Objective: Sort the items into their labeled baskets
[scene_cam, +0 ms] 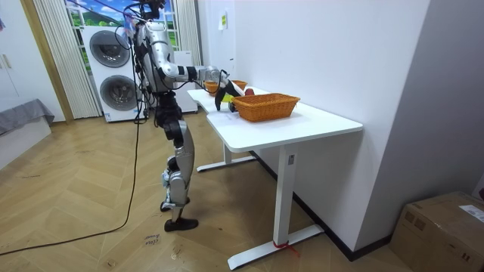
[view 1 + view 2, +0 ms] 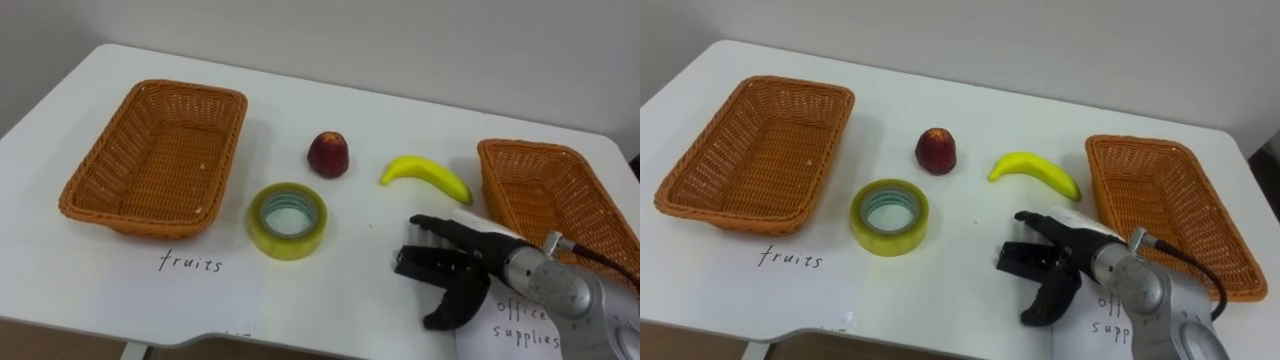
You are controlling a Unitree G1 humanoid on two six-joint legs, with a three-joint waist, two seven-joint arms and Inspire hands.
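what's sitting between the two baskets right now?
In the left eye view, from left basket to right basket: a yellow tape roll, a red apple and a banana. The right hand, open, sits nearer the robot than the banana.

Apple (image 2: 328, 154), banana (image 2: 426, 175), tape roll (image 2: 287, 220) lie between left basket (image 2: 105, 160) and right basket (image 2: 560, 200).

Home-like room: 2 stacked washing machines (image 1: 117, 72), curtain (image 1: 49, 60), herringbone wood floor (image 1: 76, 196), white desk (image 1: 318, 119).
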